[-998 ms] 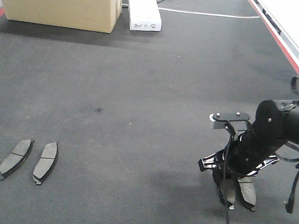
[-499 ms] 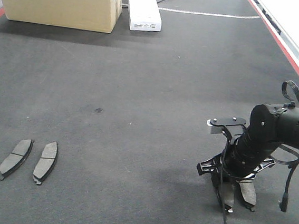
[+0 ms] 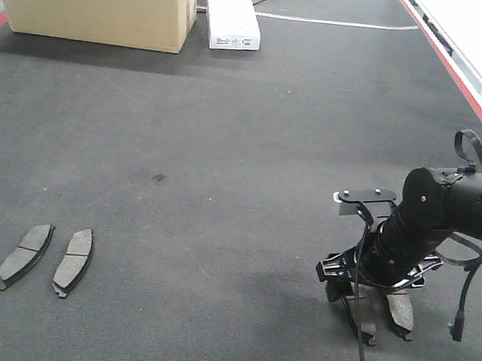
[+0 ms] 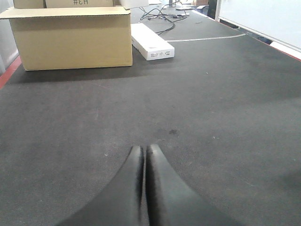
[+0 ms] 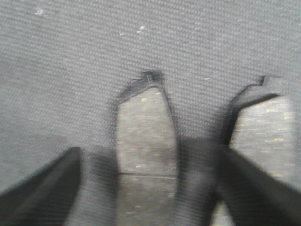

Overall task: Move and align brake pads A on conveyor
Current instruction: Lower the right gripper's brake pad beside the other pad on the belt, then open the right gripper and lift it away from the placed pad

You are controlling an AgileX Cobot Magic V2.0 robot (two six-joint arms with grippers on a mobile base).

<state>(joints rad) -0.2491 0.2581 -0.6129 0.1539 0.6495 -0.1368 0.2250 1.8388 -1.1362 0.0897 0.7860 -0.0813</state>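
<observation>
Two brake pads A (image 3: pixel 24 256) (image 3: pixel 73 260) lie side by side at the front left of the dark conveyor (image 3: pixel 225 170). Two more pads lie at the front right, under my right gripper (image 3: pixel 372 297). It is open and low over the belt, pointing down. In the right wrist view one pad (image 5: pixel 143 141) sits between its spread fingers (image 5: pixel 44 188), apart from both, and the other pad (image 5: pixel 263 125) lies just to the right. My left gripper (image 4: pixel 144 153) is shut and empty above bare belt (image 4: pixel 211 94); the front view does not show it.
A cardboard box (image 3: pixel 96 4) and a long white box (image 3: pixel 231 13) stand at the far end of the belt. A red edge stripe (image 3: pixel 456 73) runs along the right side. Cables hang from the right arm (image 3: pixel 460 295).
The right gripper has dropped a little and shifted slightly left over the right pair of pads. The pads and the left gripper have not moved.
</observation>
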